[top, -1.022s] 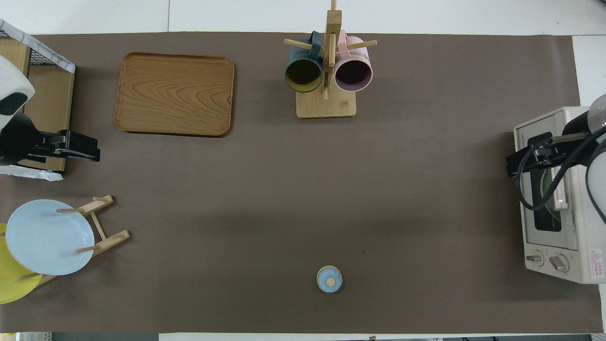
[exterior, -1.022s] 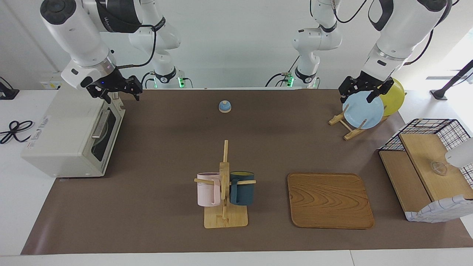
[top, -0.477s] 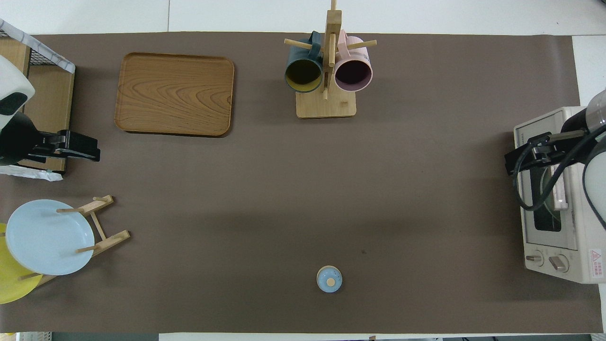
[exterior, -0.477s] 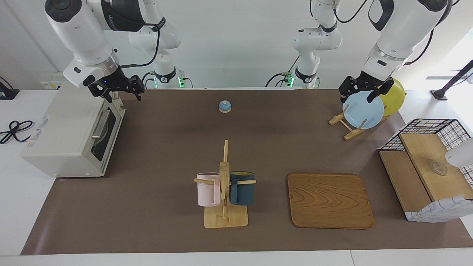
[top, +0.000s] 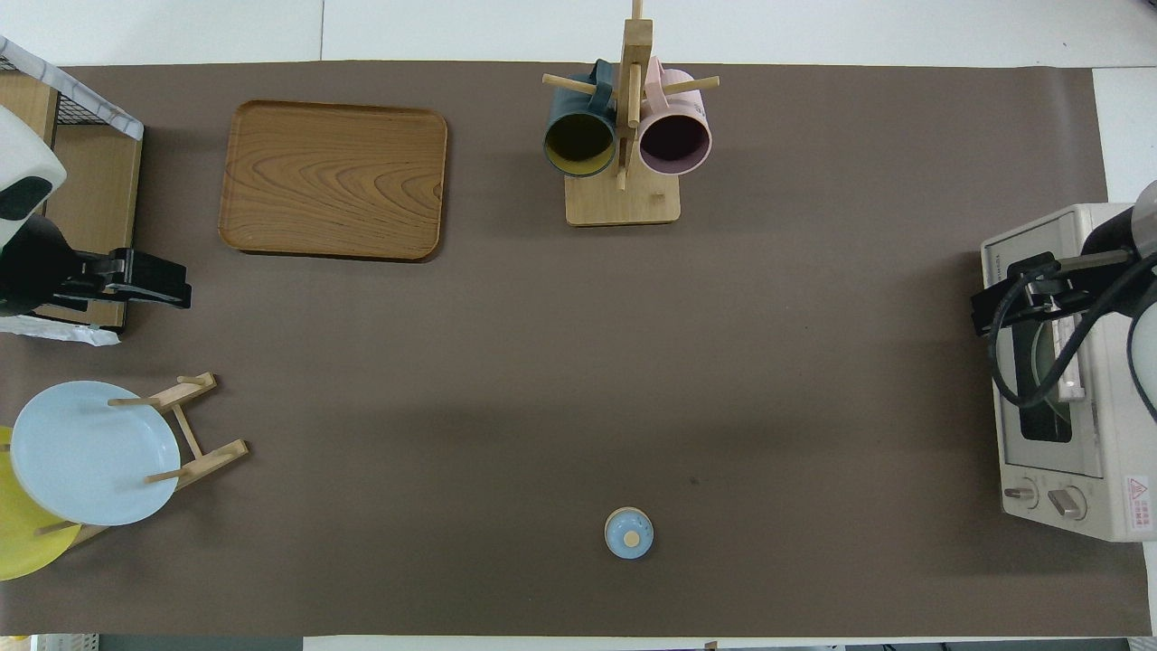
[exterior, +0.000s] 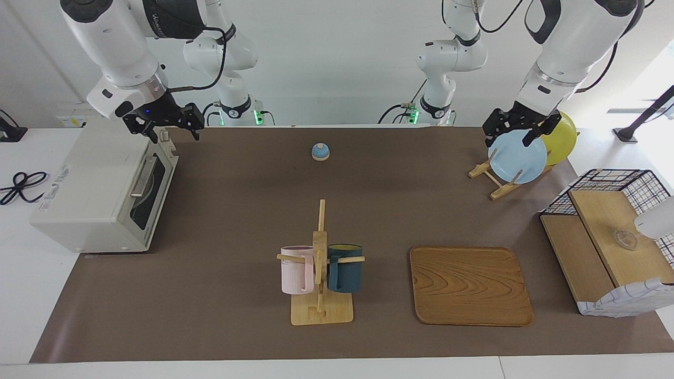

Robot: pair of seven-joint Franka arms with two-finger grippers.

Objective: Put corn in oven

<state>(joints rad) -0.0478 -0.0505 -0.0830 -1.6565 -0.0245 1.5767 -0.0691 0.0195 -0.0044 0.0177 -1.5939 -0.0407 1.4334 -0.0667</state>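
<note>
- The oven (exterior: pixel 95 179) sits at the right arm's end of the surface (exterior: pixel 237 210), turned so that its door faces the middle and that arm can reach it from above. The door is up and shut, with its bar handle (exterior: pixel 143 176) free.
- The corn cannot be seen anywhere on the surface or in either gripper. A pale rounded shape shows through the door glass (exterior: pixel 152 196), but what it is cannot be told. If the corn is in the scene at all, the likeliest place is inside the oven.
- The right gripper (exterior: pixel 174 131) hangs over the top front edge of the oven. Its jaws are released and hold nothing. That spot suits working the door, or drawing clear of it.
- A small blue lid (exterior: pixel 320 151) lies alone near the robots' edge, clear of both arms' paths.
- A wooden mug stand (exterior: pixel 320 247) carries a pink mug (exterior: pixel 296 269) and a dark blue mug (exterior: pixel 345 268), hung by their handles on its pegs so they stay put.
- A wooden tray (exterior: pixel 470 286) lies flat beside the stand, with nothing on it.
- A plate rack (exterior: pixel 495 181) props a blue plate (exterior: pixel 518 158) and a yellow plate (exterior: pixel 562 138) on edge.
- The left gripper (exterior: pixel 508 139) waits by the wire basket with its jaws released. It has no visible part in the oven work.
- A wire basket (exterior: pixel 611 176) with wooden boards stands at the left arm's end.
</note>
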